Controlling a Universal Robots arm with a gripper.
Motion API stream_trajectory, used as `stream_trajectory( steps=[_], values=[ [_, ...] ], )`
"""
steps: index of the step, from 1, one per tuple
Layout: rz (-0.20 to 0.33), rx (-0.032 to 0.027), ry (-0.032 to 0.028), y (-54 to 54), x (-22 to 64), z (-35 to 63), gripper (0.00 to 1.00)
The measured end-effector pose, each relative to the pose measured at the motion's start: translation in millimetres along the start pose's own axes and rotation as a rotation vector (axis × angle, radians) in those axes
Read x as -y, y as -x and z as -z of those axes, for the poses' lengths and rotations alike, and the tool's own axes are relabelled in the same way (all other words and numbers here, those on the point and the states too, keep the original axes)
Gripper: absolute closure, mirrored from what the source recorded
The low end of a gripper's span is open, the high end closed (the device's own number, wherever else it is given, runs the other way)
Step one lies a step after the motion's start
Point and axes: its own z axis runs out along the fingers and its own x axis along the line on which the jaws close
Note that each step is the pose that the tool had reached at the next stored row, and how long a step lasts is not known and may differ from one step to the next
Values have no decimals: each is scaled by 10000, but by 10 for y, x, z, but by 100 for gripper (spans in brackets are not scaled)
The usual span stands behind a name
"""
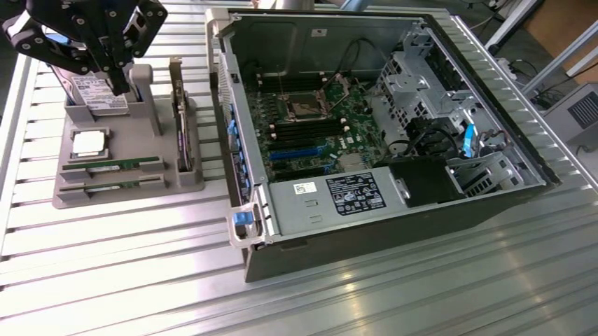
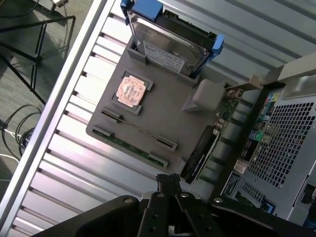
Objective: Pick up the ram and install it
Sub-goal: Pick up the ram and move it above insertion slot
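Upper left of the exterior view: the gripper (image 1: 120, 84) hangs over the back of the grey fixture tray (image 1: 131, 150), its black fingers pinched together with nothing between them. The wrist view shows the same, the two fingertips (image 2: 169, 181) pressed together and empty.

The ram (image 1: 108, 168) stands on edge in its slot at the lower end of the tray, left side of the frame: a thin green stick. A second ram stick (image 1: 101, 187) lies just below it, parallel. Neither is touched, and the gripper is well apart from both.

Beside them sits the square processor chip (image 1: 89, 142), showing coppery in the wrist view (image 2: 131, 91). Behind it the hard drive (image 1: 94, 94) stands in its holder. It carries a white label, but the print is too small to read. The expansion card (image 1: 184, 133) stands on edge along the tray's right side.

Centre frame is the open computer case (image 1: 309, 31) on the slatted metal table (image 1: 140, 280), with the motherboard (image 1: 309, 133) exposed. The power supply (image 1: 346, 196) carries a dark label and a small white sticker with a code. None of that text can be read.
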Motion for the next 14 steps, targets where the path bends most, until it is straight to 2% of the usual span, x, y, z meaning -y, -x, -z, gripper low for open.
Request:
stream_trajectory(
  steps=[14],
  values=[
    [687,-30,2,0,0,0,89]
  ],
)
